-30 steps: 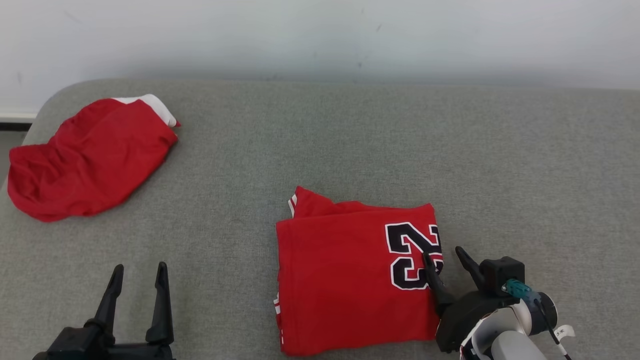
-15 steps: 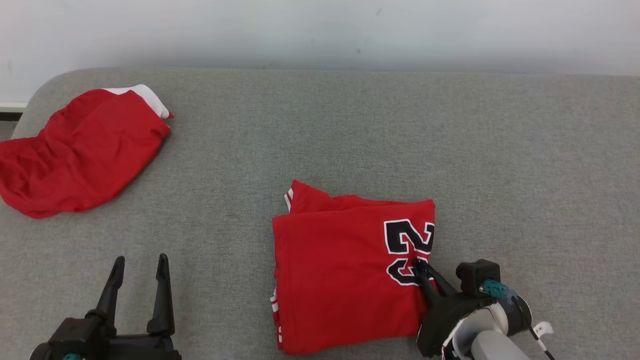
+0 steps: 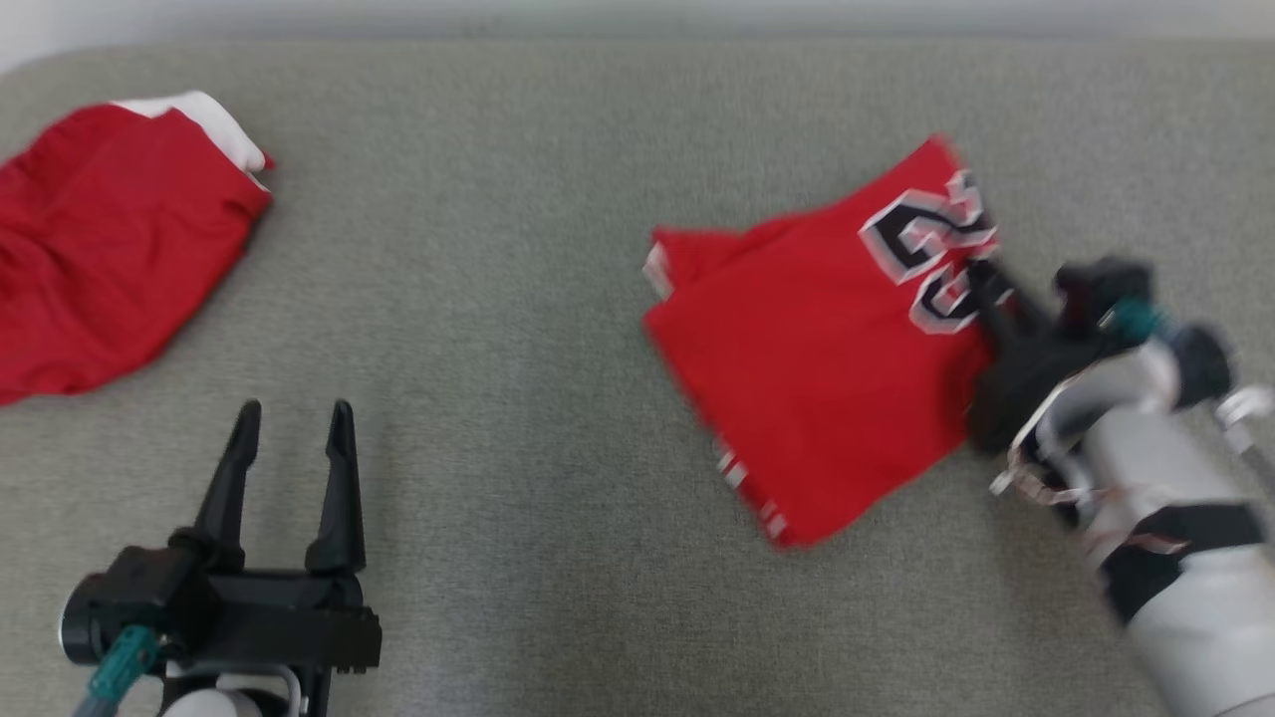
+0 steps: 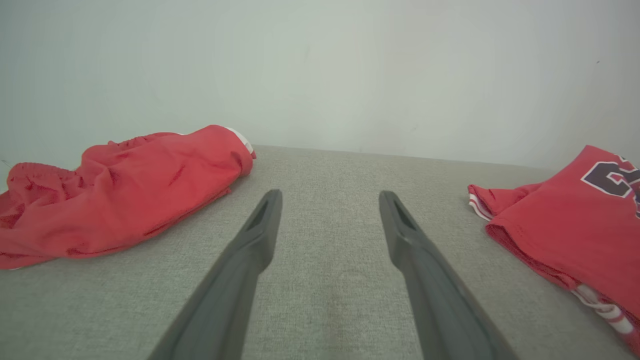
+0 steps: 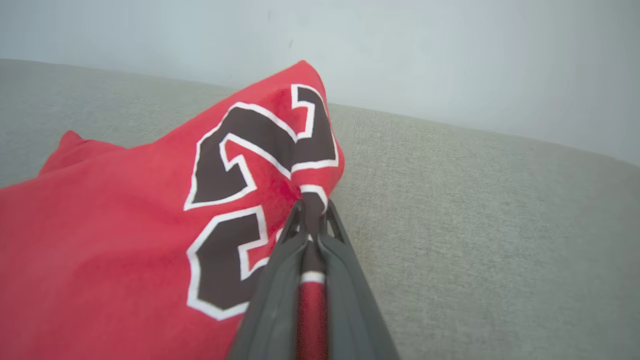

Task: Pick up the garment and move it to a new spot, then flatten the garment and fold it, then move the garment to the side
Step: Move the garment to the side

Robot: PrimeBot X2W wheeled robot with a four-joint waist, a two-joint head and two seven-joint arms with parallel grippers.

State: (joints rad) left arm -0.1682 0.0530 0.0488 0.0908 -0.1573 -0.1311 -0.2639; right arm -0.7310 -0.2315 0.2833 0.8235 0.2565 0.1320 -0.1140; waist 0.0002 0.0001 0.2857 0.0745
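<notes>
The garment (image 3: 817,358) is a folded red jersey with black, white-edged numbers, lying right of centre on the grey surface and tilted. My right gripper (image 3: 981,284) is shut on its right edge by the numbers; the right wrist view shows red cloth of the garment (image 5: 150,225) pinched between the fingers (image 5: 280,280) of my right gripper (image 5: 311,210). The garment (image 4: 575,225) also shows at the right of the left wrist view. My left gripper (image 3: 294,413) stands open at the lower left, its fingers (image 4: 250,250) over bare grey fabric with nothing between them.
A second red cloth with a white band (image 3: 110,239) lies crumpled at the far left of the grey padded surface (image 3: 518,299); it also shows as the red cloth (image 4: 115,190) in the left wrist view. A pale wall rises behind the surface's far edge.
My right gripper closed on the garment's right edge and has pulled it up and to the right, turning it. The head camera has tilted down. The left gripper stays open.
</notes>
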